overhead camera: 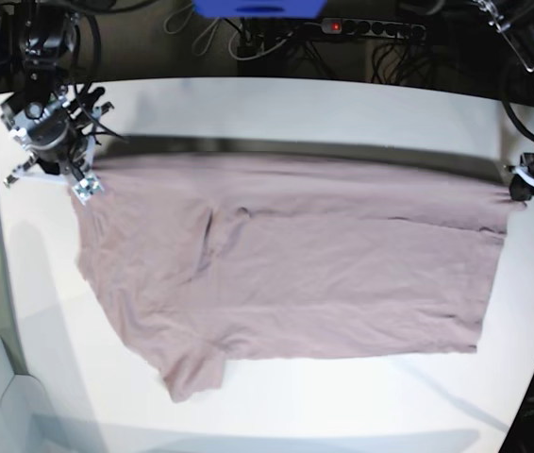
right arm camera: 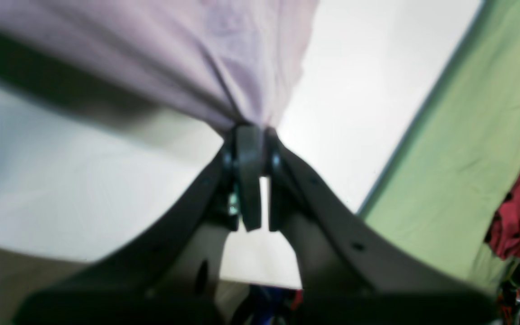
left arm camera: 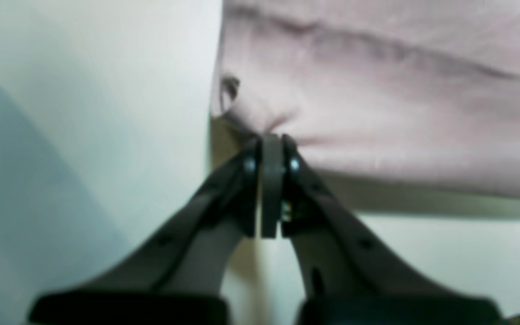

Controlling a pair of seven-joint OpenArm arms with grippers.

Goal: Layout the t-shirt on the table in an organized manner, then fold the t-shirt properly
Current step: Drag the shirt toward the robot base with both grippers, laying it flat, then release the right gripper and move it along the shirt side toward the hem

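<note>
Both grippers pinch the t-shirt (overhead camera: pixel 295 264) — left gripper (left arm camera: pixel 271 140) clamped on one corner, right gripper (right arm camera: pixel 248 128) on another. Shirt stretched above the table (overhead camera: pixel 276 113).

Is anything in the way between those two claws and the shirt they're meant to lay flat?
Nothing visible. The left claw and right claw are each pinched shut on the t-shirt, which hangs stretched above bare table.

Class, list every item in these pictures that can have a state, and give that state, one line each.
t-shirt: spread out, wrinkled, far edge lifted above the table at both corners
left gripper: shut on t-shirt
right gripper: shut on t-shirt
table: bears the t-shirt
</note>
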